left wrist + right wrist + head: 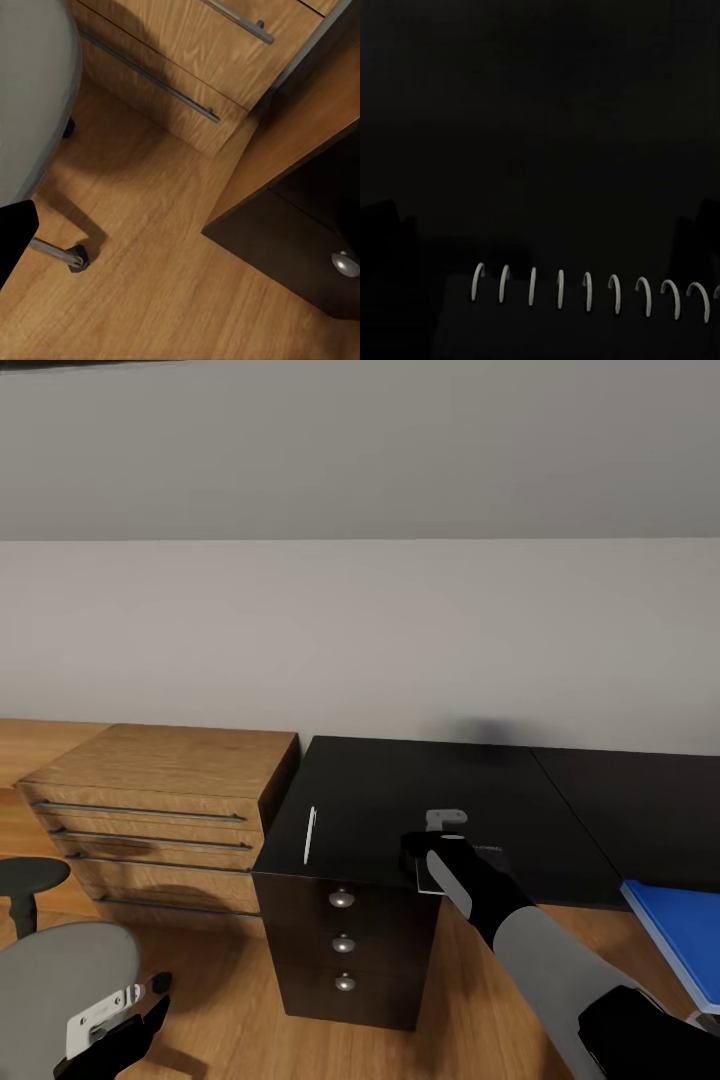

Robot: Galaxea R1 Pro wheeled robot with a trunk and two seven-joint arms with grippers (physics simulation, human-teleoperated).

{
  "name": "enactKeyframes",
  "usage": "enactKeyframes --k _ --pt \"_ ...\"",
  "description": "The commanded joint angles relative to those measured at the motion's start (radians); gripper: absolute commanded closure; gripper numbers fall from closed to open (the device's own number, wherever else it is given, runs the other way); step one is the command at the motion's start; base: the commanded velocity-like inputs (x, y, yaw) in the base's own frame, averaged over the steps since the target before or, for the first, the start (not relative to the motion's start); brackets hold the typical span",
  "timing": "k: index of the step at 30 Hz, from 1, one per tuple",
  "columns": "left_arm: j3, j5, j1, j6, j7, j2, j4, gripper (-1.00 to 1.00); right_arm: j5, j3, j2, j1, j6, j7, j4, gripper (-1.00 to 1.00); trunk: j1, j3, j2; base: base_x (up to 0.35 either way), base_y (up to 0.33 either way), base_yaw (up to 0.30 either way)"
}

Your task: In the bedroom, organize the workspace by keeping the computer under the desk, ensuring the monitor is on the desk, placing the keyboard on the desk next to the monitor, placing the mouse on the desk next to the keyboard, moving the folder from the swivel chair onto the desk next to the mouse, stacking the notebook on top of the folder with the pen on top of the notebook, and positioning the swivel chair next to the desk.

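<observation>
Right arm reaching onto the glossy black desk (400, 790), low in the head view.
Head view: the right gripper (437, 842) covers the small notebook (428, 882) at the desk's front edge, grip unclear; the thin white pen (309, 834) lies left; the flat blue folder (680, 935) is at the right edge; the wood-grain dresser (160, 800) stands left; the left gripper (120, 1015) sits lower left, state unreadable. Left wrist view: grey rounded swivel chair (30, 97), plank floor (150, 285). Right wrist view: the notebook's pale wire spiral rings (585, 289) against darkness.

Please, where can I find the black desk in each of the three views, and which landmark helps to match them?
Head view: the desk is at centre and right, its drawers facing the camera.
Left wrist view: its dark drawer block is seen beside the wooden floor.
Right wrist view: its black top lies beyond the notebook.
Shared landmark: the round silver drawer knobs; one is in the left wrist view.
</observation>
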Motion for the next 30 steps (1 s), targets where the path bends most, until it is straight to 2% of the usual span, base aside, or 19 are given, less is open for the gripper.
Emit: enactKeyframes --k 1,30 --pt "0.000 0.011 0.000 0.004 0.007 0.000 -0.002 -1.00 -0.015 0.007 -0.001 0.000 0.010 -0.007 0.004 -1.00 0.000 -0.001 0.000 -0.005 0.000 0.000" --pt "0.000 0.011 0.000 0.005 0.007 0.000 -0.002 -1.00 -0.015 0.007 -0.001 0.000 0.010 -0.007 0.004 -1.00 0.000 -0.001 0.000 -0.023 0.000 0.000"
